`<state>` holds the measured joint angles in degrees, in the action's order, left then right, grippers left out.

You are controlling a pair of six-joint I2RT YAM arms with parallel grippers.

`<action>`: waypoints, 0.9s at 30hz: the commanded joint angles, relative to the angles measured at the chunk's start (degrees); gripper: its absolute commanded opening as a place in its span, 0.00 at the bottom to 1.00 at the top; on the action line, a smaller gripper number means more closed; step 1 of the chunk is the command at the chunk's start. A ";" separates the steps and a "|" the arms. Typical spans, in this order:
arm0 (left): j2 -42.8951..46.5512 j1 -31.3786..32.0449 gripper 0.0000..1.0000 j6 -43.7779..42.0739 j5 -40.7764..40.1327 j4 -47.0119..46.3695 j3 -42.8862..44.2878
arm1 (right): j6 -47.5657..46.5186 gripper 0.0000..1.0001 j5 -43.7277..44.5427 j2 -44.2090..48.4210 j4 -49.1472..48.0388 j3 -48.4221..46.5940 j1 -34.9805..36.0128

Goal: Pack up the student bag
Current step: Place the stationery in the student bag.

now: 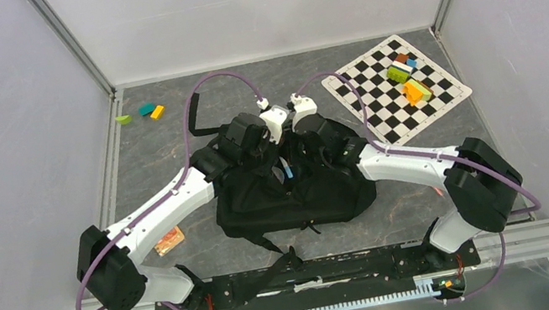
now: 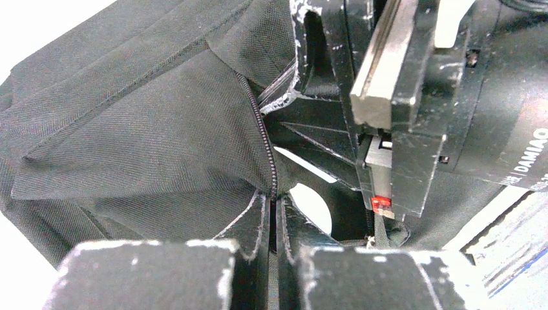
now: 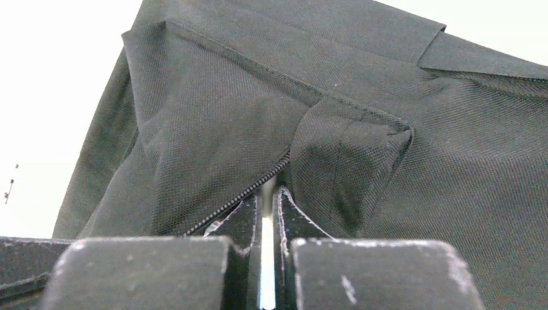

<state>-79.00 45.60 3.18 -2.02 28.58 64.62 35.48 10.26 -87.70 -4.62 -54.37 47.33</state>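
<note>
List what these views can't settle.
Inside the student bag: top view, arms and fabric cover the opening.
Whether right gripper pinches zipper: right wrist view, fingertips hide the contact.
Orange item beside left arm: top view, too small.
Blocks on checkered mat: top view, too small.

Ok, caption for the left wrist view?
Left gripper shut on the student bag at its zipper, fabric bunched ahead.

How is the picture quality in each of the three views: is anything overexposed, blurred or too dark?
Top external: even light and sharp, but the student bag is so dark its folds hardly show. Left wrist: background burnt white at upper left, left gripper's fingers soft, fabric weave sharp. Right wrist: white blown-out background at left, right gripper's fingers blurred, zipper in focus.
</note>
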 commanded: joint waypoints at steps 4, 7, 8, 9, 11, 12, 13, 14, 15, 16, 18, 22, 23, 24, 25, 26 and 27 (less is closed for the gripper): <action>2.28 0.54 0.02 0.16 2.96 -4.03 0.59 | 0.78 0.00 4.39 -0.51 -4.31 0.62 3.19; 2.36 0.54 0.02 0.16 2.91 -4.06 0.59 | 2.00 0.00 5.07 -1.62 -6.56 0.73 4.95; 2.27 0.54 0.02 0.16 2.83 -4.06 0.59 | 2.32 0.00 5.25 -1.89 -7.19 0.76 5.47; 2.20 0.54 0.02 0.16 2.95 -4.06 0.59 | 2.67 0.00 5.52 -2.14 -7.64 0.82 5.94; 2.25 0.54 0.02 0.16 2.97 -4.06 0.59 | 2.96 0.00 6.36 -2.68 -8.50 0.80 6.76; 2.30 0.52 0.02 0.16 2.92 -4.06 0.59 | 3.01 0.00 6.79 -2.85 -8.57 0.76 7.05; 2.39 0.54 0.02 0.16 2.91 -4.08 0.59 | 2.96 0.00 7.24 -3.05 -8.47 0.67 7.37; 2.44 0.54 0.02 0.16 2.95 -4.06 0.59 | 3.08 0.00 7.67 -3.04 -8.24 0.75 7.43; 2.50 0.54 0.02 0.16 2.92 -4.06 0.59 | 3.06 0.00 8.09 -2.96 -8.06 0.97 7.42; 2.61 0.54 0.02 0.16 2.84 -4.06 0.59 | 3.08 0.00 8.49 -2.63 -7.86 1.17 7.48; 2.70 0.54 0.02 0.08 2.80 -4.06 0.51 | 3.05 0.01 9.43 -1.95 -7.48 1.53 7.42; 2.78 0.54 0.02 0.07 2.85 -4.06 0.59 | 1.75 0.17 9.51 -1.75 -5.86 0.47 7.42; 2.80 0.54 0.02 0.07 2.81 -4.06 0.52 | 1.54 0.20 9.38 -1.66 -5.54 0.24 7.42; 2.83 0.54 0.02 0.07 2.73 -4.06 0.54 | 1.52 0.23 9.36 -1.49 -5.46 0.23 7.47; 2.88 0.54 0.02 0.07 2.64 -4.06 0.51 | 1.51 0.27 9.41 -1.24 -5.43 0.38 7.43; 2.84 0.54 0.02 0.07 2.58 -4.06 0.46 | 1.49 0.31 9.39 -0.97 -5.42 0.48 7.38; 2.77 0.54 0.02 -0.01 2.42 -4.09 0.42 | 1.43 0.33 9.41 -0.64 -5.32 0.56 7.42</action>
<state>-78.30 45.60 3.18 -1.43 28.67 64.42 37.28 19.64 -90.56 -8.49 -52.88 53.89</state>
